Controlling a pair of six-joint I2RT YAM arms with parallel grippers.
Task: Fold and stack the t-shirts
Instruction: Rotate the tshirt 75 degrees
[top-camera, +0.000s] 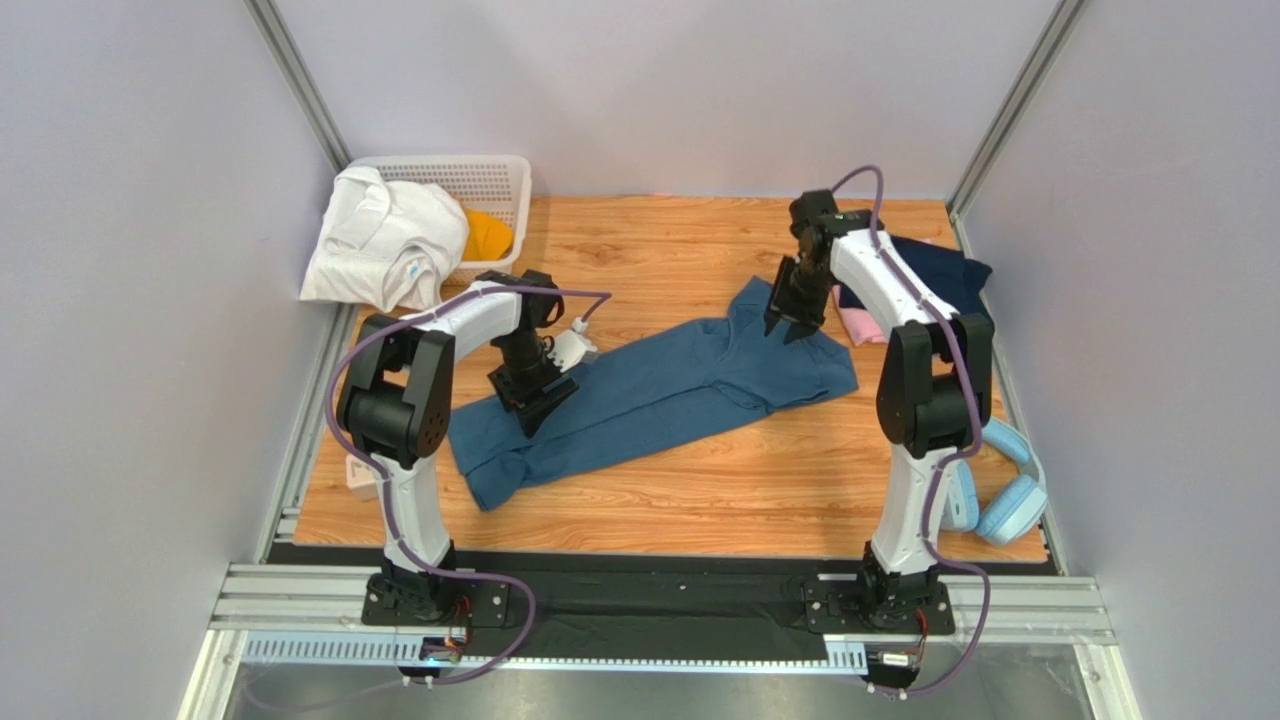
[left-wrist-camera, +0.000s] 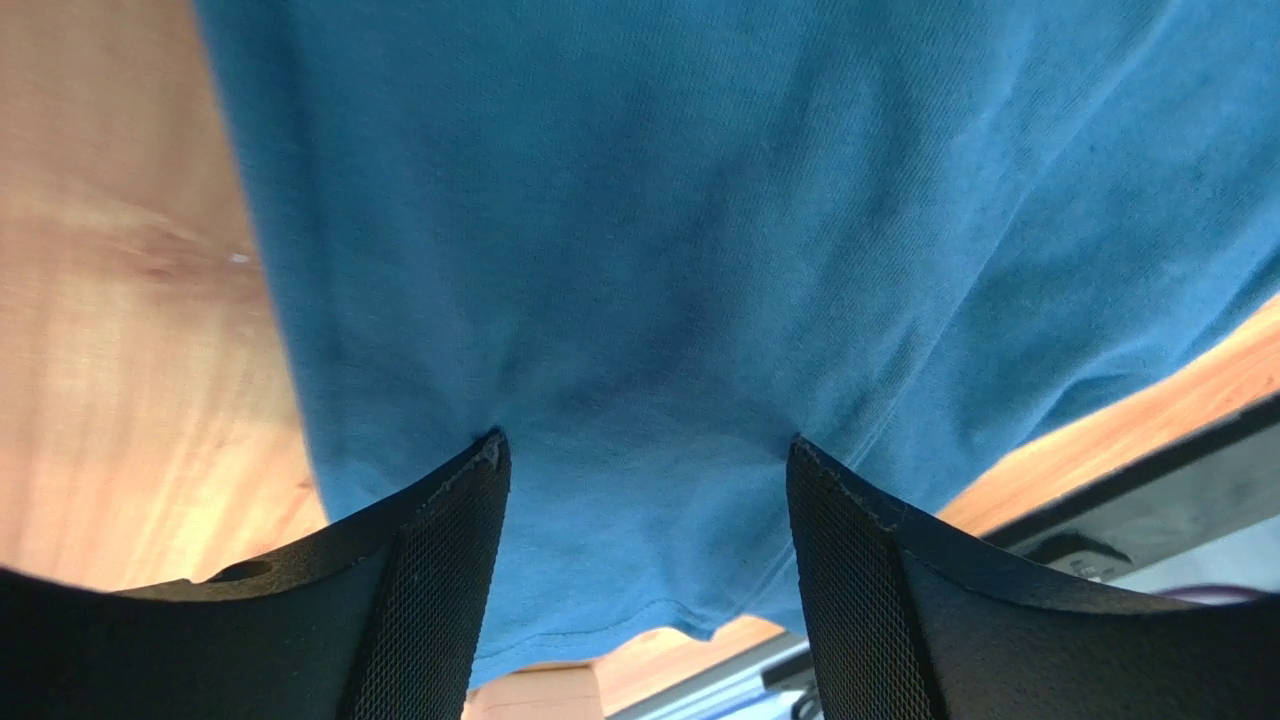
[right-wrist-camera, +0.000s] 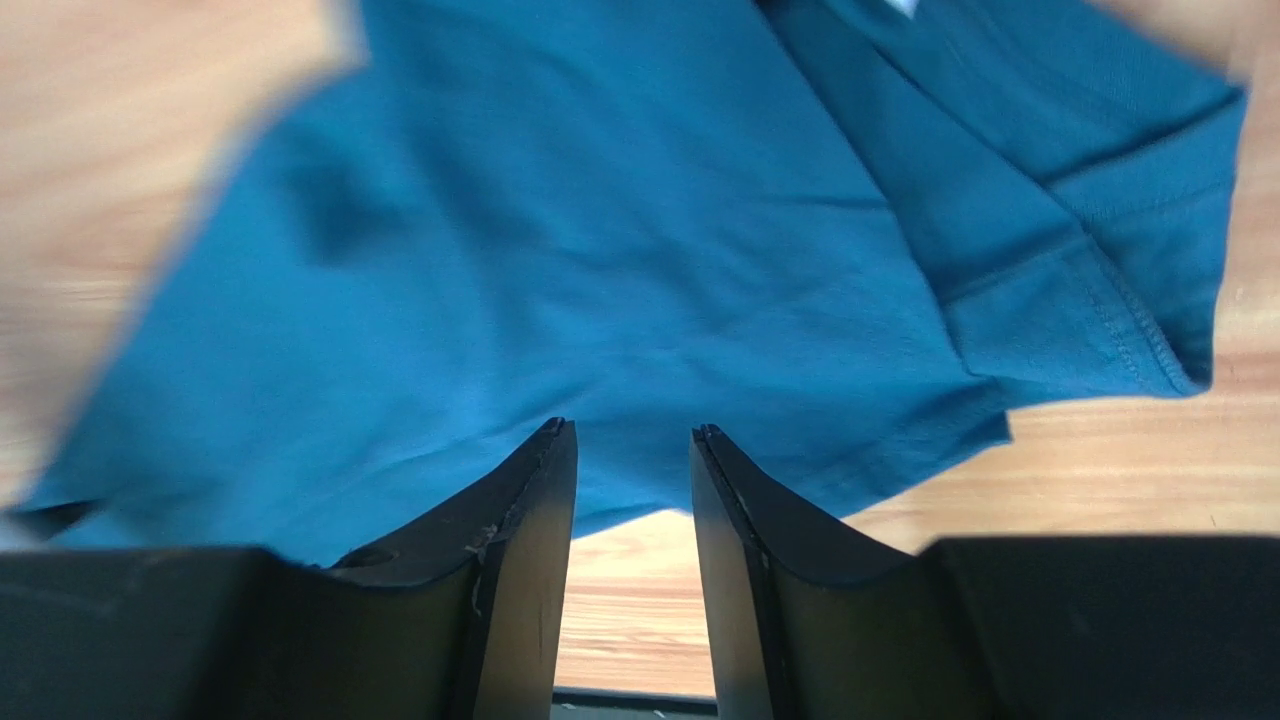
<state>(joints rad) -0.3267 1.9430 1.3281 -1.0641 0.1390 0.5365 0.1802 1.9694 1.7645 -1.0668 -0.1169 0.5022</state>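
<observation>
My left gripper (top-camera: 529, 393) points down with its jaws spread wide and nothing between them. In its wrist view the black fingertips (left-wrist-camera: 451, 518) sit at the surface of the teal-blue t-shirt (top-camera: 661, 393); I cannot tell whether they press on it or hang just above it. My right gripper (top-camera: 792, 323) hangs over the far right end of the same shirt, its jaws parted by only a narrow gap. Through that gap its wrist view shows bare wood and the shirt's edge, so it holds nothing. The shirt lies spread on the wooden table (top-camera: 676, 503), and its long axis runs on a diagonal. The hem end is near and to the left, under my left gripper. The collar and sleeve end is far and to the right, under my right gripper. Each arm therefore has one end of the shirt below it, and I judge the coming fold will need both to pinch along that diagonal. A navy t-shirt (top-camera: 939, 270) and a pink t-shirt (top-camera: 860, 323) lie just beside the shirt's far right end.
</observation>
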